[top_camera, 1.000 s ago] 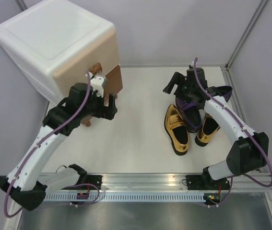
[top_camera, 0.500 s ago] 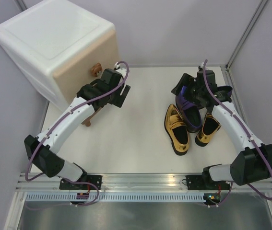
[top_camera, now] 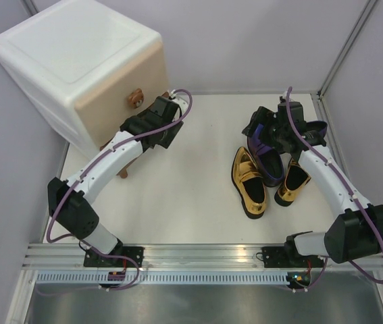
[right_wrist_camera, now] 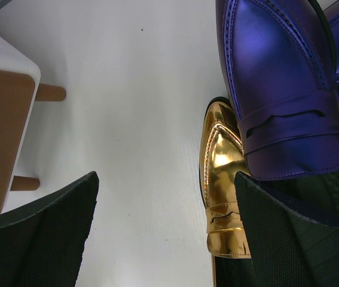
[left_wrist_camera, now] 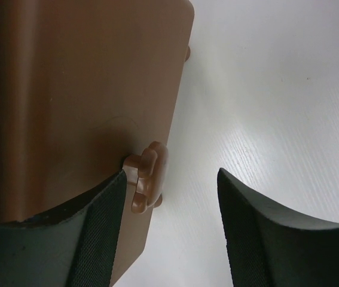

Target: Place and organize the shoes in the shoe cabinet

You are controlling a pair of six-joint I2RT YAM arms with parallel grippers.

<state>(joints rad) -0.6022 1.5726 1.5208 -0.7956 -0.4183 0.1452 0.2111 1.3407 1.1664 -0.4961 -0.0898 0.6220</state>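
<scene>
Left wrist view. Shows the left gripper (left_wrist_camera: 170,179) with fingers (left_wrist_camera: 103,233) spread and empty, the bear-shaped knob (left_wrist_camera: 147,182) between them, just beside one pad. Beyond, the brown drawer (left_wrist_camera: 79,101) of the shoe cabinet (top_camera: 76,61), then the white table (left_wrist_camera: 277,89).

Right wrist view. Shows the right gripper (right_wrist_camera: 166,179), fingers (right_wrist_camera: 43,233) likewise parted and empty, above a gold shoe (right_wrist_camera: 223,173), with a purple shoe (right_wrist_camera: 277,84) touching it at the toe end.

Top external view. Places all four shoes on the table, right of the cabinet, with the second gold shoe (top_camera: 292,182) and second purple shoe (top_camera: 319,127) farthest right. Differs from 0.5 s ago in the left wrist drawn closer to the cabinet; from 1.0 s ago in the drawer front no longer jutting into sight.
</scene>
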